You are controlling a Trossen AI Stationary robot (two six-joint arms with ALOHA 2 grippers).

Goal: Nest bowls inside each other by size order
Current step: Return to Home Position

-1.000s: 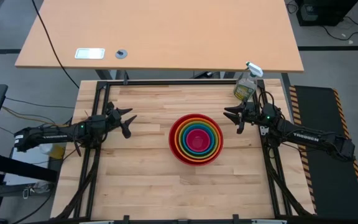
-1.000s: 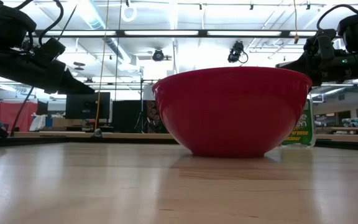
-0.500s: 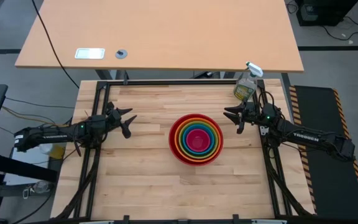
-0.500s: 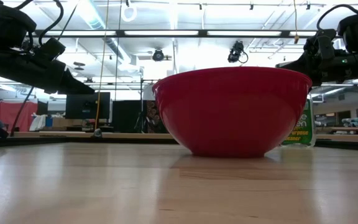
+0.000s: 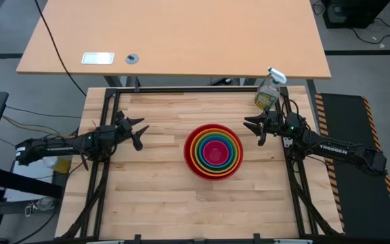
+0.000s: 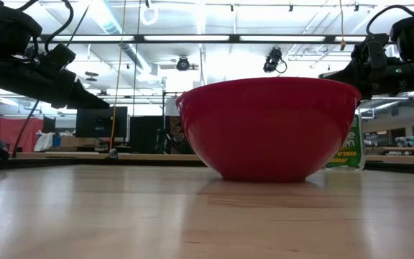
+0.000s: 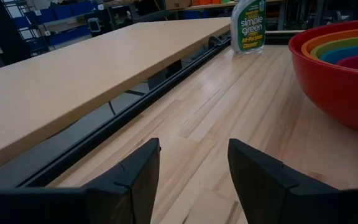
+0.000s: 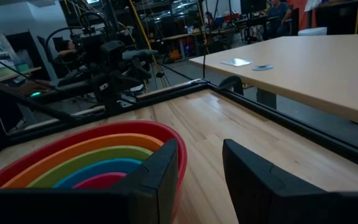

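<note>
The five bowls sit nested near the table's middle: the red bowl [image 5: 213, 151] outermost, then orange [image 5: 196, 150], lime green [image 5: 201, 150], blue [image 5: 206, 148], and magenta pink [image 5: 216, 153] in the centre. The red bowl rests on the table by its base [image 6: 268, 173]. The stack also shows in the left wrist view [image 7: 344, 62] and the right wrist view [image 8: 98, 155]. My left gripper [image 5: 139, 132] is open and empty, left of the stack. My right gripper [image 5: 252, 127] is open and empty, right of the stack.
A clear spray bottle [image 5: 268, 91] stands at the table's far right corner, close behind my right gripper. A black frame rail [image 5: 195, 89] runs along the far edge. Bare wood lies in front of the bowls toward the near edge.
</note>
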